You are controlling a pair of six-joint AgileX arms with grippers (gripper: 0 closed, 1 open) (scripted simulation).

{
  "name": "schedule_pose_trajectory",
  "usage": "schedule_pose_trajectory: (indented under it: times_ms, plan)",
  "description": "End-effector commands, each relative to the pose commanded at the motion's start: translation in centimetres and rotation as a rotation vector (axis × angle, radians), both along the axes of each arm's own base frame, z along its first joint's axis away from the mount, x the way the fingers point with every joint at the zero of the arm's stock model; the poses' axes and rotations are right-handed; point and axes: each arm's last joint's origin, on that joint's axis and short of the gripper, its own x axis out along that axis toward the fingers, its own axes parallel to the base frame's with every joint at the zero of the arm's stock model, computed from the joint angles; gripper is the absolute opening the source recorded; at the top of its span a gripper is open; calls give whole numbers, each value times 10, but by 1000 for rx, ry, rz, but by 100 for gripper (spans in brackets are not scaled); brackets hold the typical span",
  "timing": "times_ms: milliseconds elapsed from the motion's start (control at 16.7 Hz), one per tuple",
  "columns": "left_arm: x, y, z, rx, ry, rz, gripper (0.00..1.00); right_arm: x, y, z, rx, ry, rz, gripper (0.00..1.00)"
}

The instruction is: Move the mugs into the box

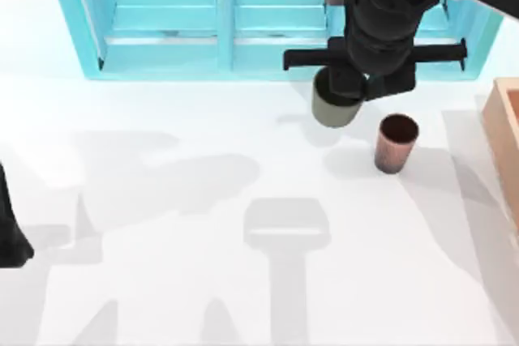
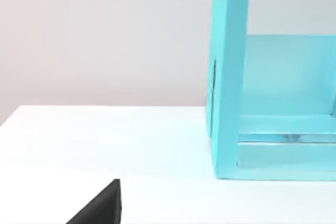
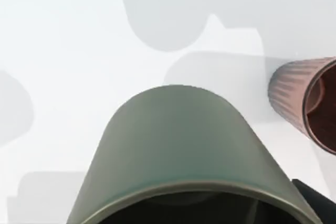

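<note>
Nearest you, at the top view's left edge, your left arm (image 1: 10, 232) sits parked and dark; whether its gripper is wide or narrow you cannot tell. Out on the white table (image 1: 162, 281) toward the right, the copper cup (image 1: 396, 143) stands upright on its own, apart from the olive cup (image 1: 334, 107) just to its left and a little farther back. Your right gripper (image 1: 357, 87) is directly over that olive cup, covering its rim; from the right wrist view the cup's wall (image 3: 178, 145) sits very close under the camera, with a dark fingertip (image 3: 317, 200) beside the rim, but you cannot tell whether the jaws are clamped on it or merely around it. The box (image 1: 504, 131) waits at the right edge, with the copper cup between it and the olive one. Behind everything stands the turquoise shelf (image 1: 162, 14). Judging from this, your main risks are a weak or off-centre hold letting the tapered olive cup slip on the lift, and a low carry toward the box clipping the copper cup and knocking it over.
</note>
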Motion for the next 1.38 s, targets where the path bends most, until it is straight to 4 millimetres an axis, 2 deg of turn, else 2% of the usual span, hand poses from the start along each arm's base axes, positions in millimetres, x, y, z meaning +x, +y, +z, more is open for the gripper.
schedule_pose_trajectory:
  times_ms: [180, 300, 480, 540, 660, 840, 960, 1380]
  plan:
    - [0, 0, 0, 0, 0, 0, 100, 12, -89, 11, -48, 68, -6, 0]
    - [0, 0, 0, 0, 0, 0, 100, 6, -160, 17, -70, 128, -10, 0]
    - [0, 0, 0, 0, 0, 0, 100, -31, -257, 27, -72, 206, -12, 0]
    - [0, 0, 0, 0, 0, 0, 100, -49, -282, 29, -65, 225, -12, 0]
    - [0, 0, 0, 0, 0, 0, 100, -84, -318, 33, -46, 247, -11, 0]
    - [0, 0, 0, 0, 0, 0, 100, -127, -342, 36, -18, 251, -9, 0]
    - [0, 0, 0, 0, 0, 0, 100, -141, -346, 36, -9, 246, -8, 0]
    - [0, 0, 0, 0, 0, 0, 100, -141, -346, 32, -11, 245, -6, 0]
